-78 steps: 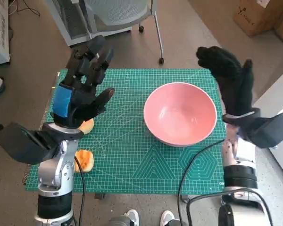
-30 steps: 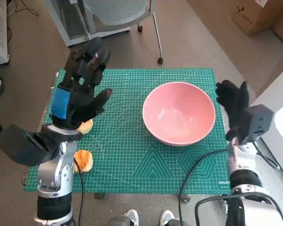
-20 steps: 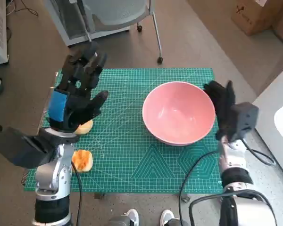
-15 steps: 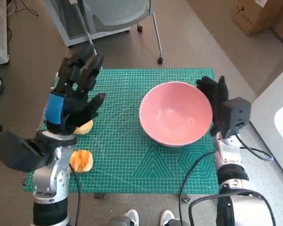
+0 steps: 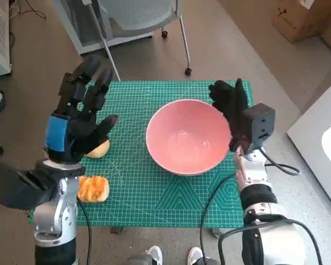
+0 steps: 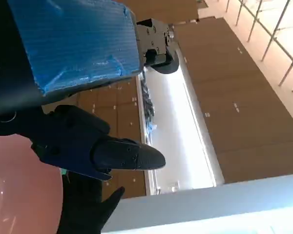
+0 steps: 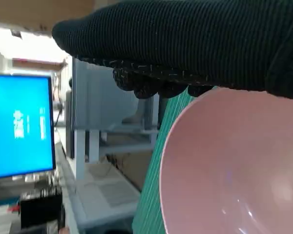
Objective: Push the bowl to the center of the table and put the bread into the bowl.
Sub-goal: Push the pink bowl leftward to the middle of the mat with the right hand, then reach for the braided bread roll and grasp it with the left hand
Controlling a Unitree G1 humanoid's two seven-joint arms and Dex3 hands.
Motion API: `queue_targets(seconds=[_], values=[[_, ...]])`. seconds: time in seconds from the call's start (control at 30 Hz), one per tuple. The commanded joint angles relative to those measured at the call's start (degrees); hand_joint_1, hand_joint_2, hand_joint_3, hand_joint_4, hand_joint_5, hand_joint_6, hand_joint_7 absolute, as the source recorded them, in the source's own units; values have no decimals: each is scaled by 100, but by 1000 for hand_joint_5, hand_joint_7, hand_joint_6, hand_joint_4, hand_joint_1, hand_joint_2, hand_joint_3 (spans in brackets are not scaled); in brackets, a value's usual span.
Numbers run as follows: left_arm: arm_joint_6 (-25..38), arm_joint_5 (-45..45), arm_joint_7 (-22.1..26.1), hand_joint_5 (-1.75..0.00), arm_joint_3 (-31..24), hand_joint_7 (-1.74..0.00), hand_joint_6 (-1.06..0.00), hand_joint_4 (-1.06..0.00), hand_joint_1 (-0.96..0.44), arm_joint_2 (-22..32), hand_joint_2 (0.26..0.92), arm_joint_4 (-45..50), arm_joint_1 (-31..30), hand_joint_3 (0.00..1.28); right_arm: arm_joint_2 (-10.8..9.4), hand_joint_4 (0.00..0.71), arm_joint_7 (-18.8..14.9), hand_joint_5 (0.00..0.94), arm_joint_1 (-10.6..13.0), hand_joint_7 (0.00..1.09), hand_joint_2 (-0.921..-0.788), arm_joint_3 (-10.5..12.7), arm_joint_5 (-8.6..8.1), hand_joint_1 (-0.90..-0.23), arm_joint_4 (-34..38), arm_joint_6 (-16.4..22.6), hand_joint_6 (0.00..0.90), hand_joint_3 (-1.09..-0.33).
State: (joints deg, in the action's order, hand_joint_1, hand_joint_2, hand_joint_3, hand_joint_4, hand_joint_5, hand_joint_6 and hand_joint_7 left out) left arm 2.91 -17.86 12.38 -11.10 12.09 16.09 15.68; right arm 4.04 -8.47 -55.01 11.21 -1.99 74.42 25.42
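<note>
The right hand (image 5: 229, 105) lies flat against the outer right rim of the pink bowl (image 5: 187, 137), its gloved fingers (image 5: 225, 93) extended along the rim's far side and grasping nothing; the right wrist view confirms this — the glove lies over the rim with the bowl's interior directly beneath it. The bowl stands on the green cutting mat (image 5: 154, 187) that covers the desk, close to the mat's middle and slightly toward its right half. The left hand (image 5: 74, 130) is raised above the mat's left portion, back upward, with its black fingers (image 5: 88, 83) spread apart and released, holding nothing. Two pieces of bread rest on the mat's left side: one bread roll (image 5: 97, 149) lies partly hidden under the left hand, and a second bread piece (image 5: 92, 188) lies nearer the robot, just beside the left forearm. Both pieces are well apart from the bowl, with bare mat between them. Beyond the desk's far edge stands a wheeled chair (image 5: 138, 16) — and a cardboard box (image 5: 300, 19) sits on the floor at the far right.
</note>
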Motion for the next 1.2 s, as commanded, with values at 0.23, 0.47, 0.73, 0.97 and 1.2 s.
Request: queue_targets(seconds=[0.23, 0.47, 0.73, 0.97, 1.2], values=[[-8, 26, -60, -104, -148, -611, 1, -200, -507, 113, 921, 238, -228, 146, -323, 194, -28, 9, -181, 22, -921, 1, 28, -540, 140, -212, 317, -692], [25, 14, -108, -97, -164, -610, 1, -204, -505, 127, 921, 351, -330, 145, -422, 192, -118, 5, -296, 19, -921, 43, -5, -551, 164, -298, 313, -668], [84, 54, -205, -90, -170, -609, 1, -206, -503, 130, 921, 476, -420, 145, -302, 189, -258, 2, -394, 18, -921, 31, 23, -543, 120, -236, 313, -664], [129, 80, -280, -85, -204, -607, 1, -208, -502, 186, 921, 513, -389, 146, -92, 188, -449, 1, -494, 18, -921, 73, -47, -541, -49, 179, 313, -666], [175, 71, -303, -82, -283, -608, 1, -223, -523, 300, 921, 605, -333, 150, 214, 189, -931, 3, -538, 24, -921, 235, -243, -567, -261, 761, 329, -640]])
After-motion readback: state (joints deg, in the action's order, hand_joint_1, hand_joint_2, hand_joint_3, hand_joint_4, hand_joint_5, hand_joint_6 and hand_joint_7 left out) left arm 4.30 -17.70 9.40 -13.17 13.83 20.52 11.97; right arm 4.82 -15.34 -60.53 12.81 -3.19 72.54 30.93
